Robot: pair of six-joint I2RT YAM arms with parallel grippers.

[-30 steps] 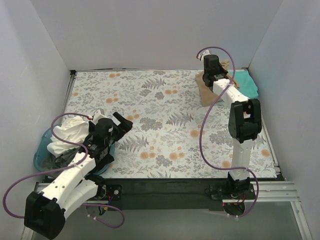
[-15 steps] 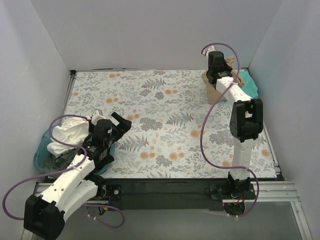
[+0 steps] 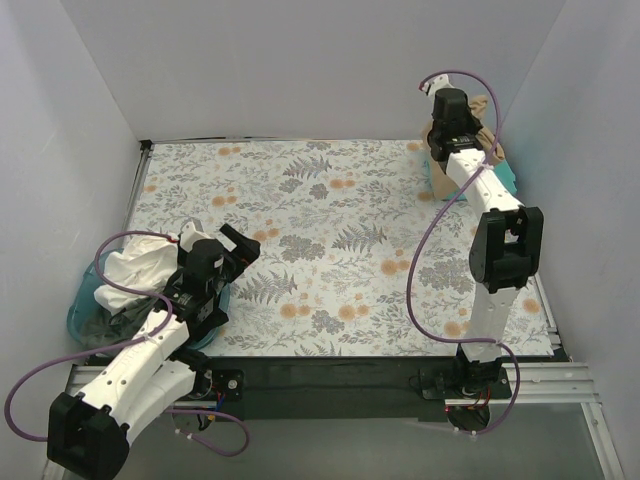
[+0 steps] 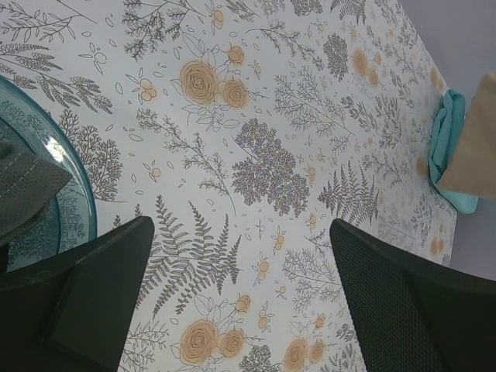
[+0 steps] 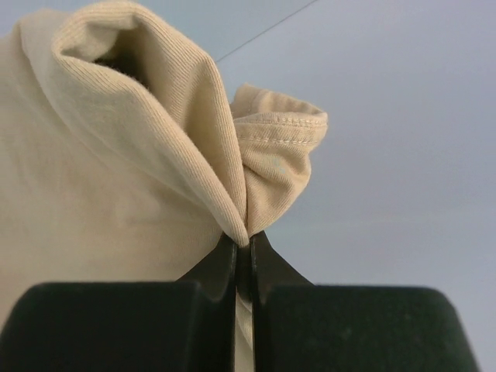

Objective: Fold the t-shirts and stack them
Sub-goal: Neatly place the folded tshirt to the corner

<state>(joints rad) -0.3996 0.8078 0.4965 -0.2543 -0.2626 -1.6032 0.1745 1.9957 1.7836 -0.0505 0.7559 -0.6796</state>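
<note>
stacking step: your r gripper [image 5: 242, 242] is pinched tight on the soft tan cotton t-shirt [image 5: 116, 178], held up at far-right corner by the folded teal t-shirt [image 3: 508, 178], l gripper [image 4: 242, 232] wide + empty, so next prob needs lowering tan squarely onto teal.

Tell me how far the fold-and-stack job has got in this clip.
Done, apparently: the teal t-shirt lies folded at the far right corner. In hand: the right jaws are shut on a fold of the tan t-shirt, overlapping the teal one. Remaining: the white t-shirt sits bunched in the blue basket, unfolded; the left jaws hang open, holding nothing.
</note>
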